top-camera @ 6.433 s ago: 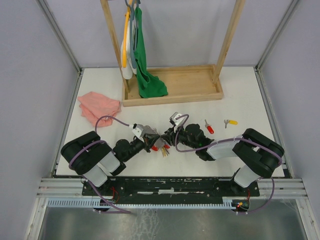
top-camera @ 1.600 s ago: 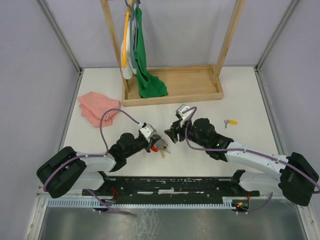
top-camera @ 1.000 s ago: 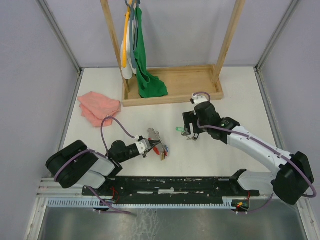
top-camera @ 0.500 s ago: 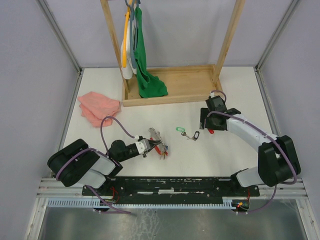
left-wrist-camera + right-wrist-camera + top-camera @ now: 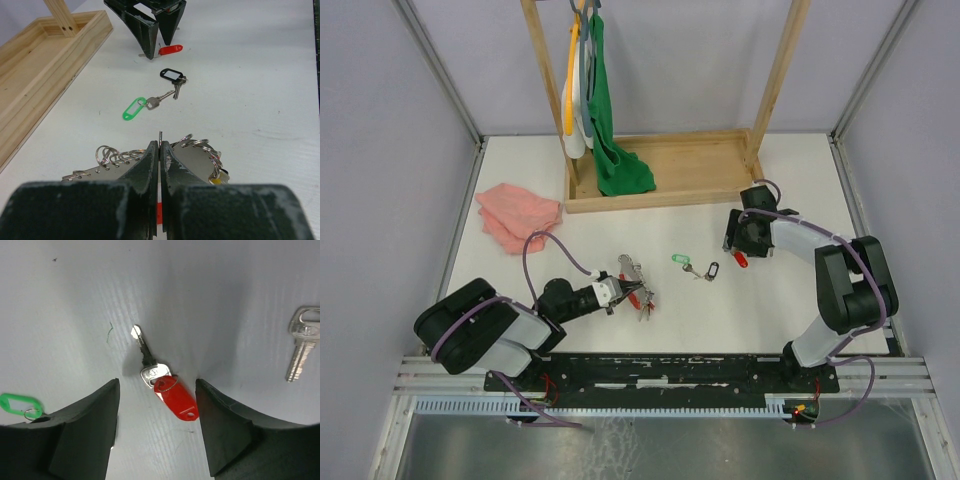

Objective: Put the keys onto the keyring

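Found the left fingers (image 5: pixel 159 159) pinched fully shut on the large thin keyring (image 5: pixel 195 150) (flat grey plate, its edge carrying a bunch of small split rings and tagged keys). Held low at the white desk (image 5: pixel 720 310), well in front of the shallow wooden tray (image 5: pixel 660 197), toward its left end. Cannot tell whether the bunch rests on the desk.

Found the right fingers (image 5: pixel 738 244) spread wide, gripping nothing, pointed down and straddling the small silver key with the red oblong plastic tag (image 5: pixel 167 385). Key flat on the desk, in front of the tray's right end, touched by neither finger as far as the wrist view shows.

Noted two more silver keys, one green-tagged (image 5: pixel 679 260) and one black-tagged (image 5: pixel 712 270), meeting at the blades in front of the tray's middle, between keyring and red-tagged key. Cannot tell whether linked.

Risks, as judgement only:
- With the red-tagged key lying diagonally across the gap, could catch one end first and swivel it out instead of gripping it.
- Could clamp only the slick tag and leave the blade dangling, awkward for threading.
- Flat metal on a smooth desk: could scrape over it and come up with nothing.
- Could nudge another silver key (image 5: pixel 300 340), just right of the red-tagged one, tag out of frame.
- Further on, could twist the thin plate in its one-spot pinch — or snag on the crowded bunch.
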